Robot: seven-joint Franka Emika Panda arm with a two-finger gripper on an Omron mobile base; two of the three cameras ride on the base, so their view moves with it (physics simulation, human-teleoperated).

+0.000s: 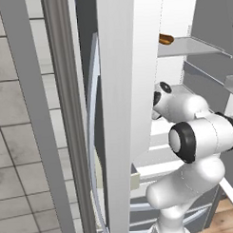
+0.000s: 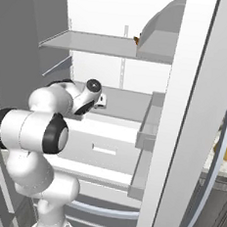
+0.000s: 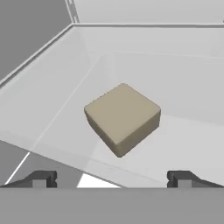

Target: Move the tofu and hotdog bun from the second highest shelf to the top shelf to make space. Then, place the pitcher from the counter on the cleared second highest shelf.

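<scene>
Tofu (image 3: 123,119) lies straight ahead of the gripper (image 3: 112,178) in the hand view, a pale beige block resting on a translucent fridge shelf (image 3: 57,109), well in from that shelf's front edge and clear of its side and back edges. The block sits turned, so one corner points toward the front edge and the gripper rather than a flat face. Both dark fingertips (image 3: 41,178) stand wide apart at the bottom of that view, wider than the block, with nothing between them; the jaws are open and not yet around it.

From the base views the arm reaches into the open refrigerator, its wrist at the level of the shelf below the top shelf (image 2: 92,43). The hotdog bun (image 1: 166,38) already rests on the top shelf, near its edge beside the white door frame.

My judgement: the bun's move is done and the tofu is the step in hand. The coming move turns on one thing: the block is forward of the open fingers and rotated, so the hand likely needs a turn to meet two opposite faces before advancing and closing.
</scene>
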